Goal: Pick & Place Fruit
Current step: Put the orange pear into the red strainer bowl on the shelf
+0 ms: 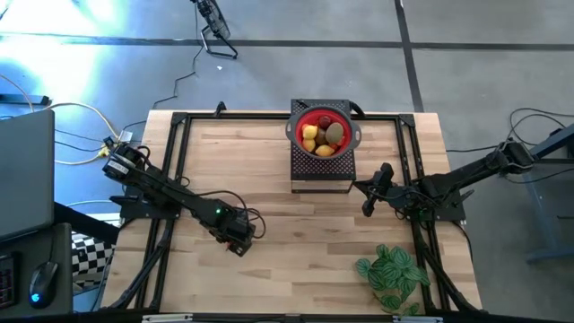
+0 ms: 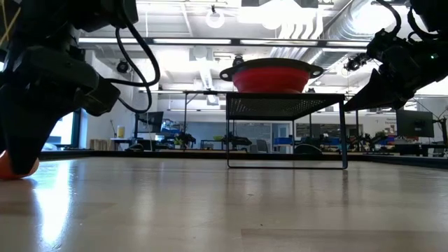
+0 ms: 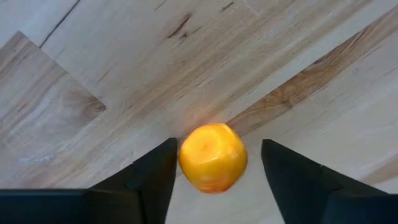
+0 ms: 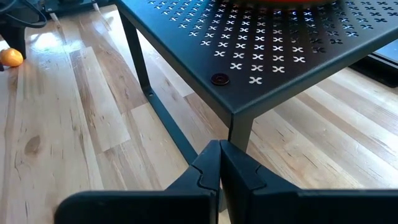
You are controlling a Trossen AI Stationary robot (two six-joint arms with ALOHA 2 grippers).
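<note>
Left pincer (image 3: 214,171) low on the counter (image 1: 296,233), fingers apart around an orange fruit (image 3: 212,158), one touching. Right pincer (image 4: 221,163) shut, empty, beside the black stand (image 4: 273,56).

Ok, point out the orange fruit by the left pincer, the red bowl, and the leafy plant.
orange fruit (image 3: 212,158): left wrist view, middle of its skin.
red bowl (image 2: 272,74): low view, front of its outer wall.
leafy plant (image 1: 393,274): high view, middle of its leaves.

We find no legible text, label, brand, number or sign anywhere in these four views.
</note>
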